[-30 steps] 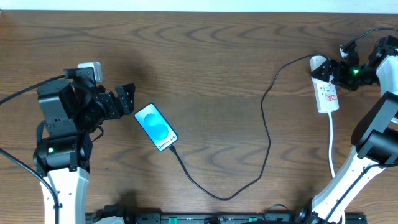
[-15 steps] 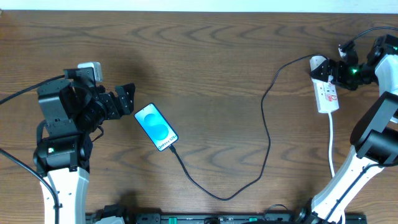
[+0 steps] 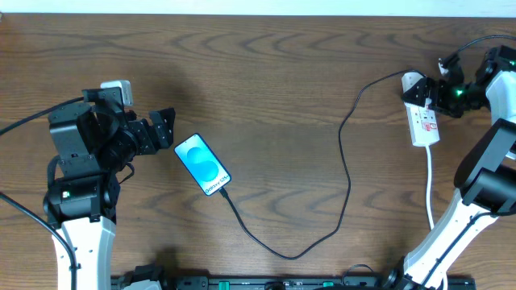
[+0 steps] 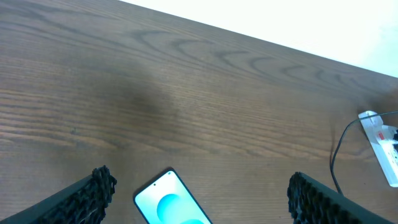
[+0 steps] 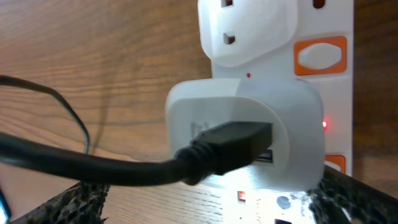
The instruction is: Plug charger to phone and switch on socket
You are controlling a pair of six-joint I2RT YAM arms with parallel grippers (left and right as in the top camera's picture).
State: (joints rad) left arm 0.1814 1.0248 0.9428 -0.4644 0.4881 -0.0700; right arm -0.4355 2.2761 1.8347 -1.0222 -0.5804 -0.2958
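Phone is seen lying flat left of centre, screen lit, just right of the left gripper, whose jaws are spread wide and empty. Charger is run from the phone's near end in a loose loop to the socket at far right, and its tip looks seated. Right gripper is positioned wide open around the adapter, nothing gripped. Cable is judged light and floppy, best taken at the stiff plug. The orange switch likely needs a firm fingertip press
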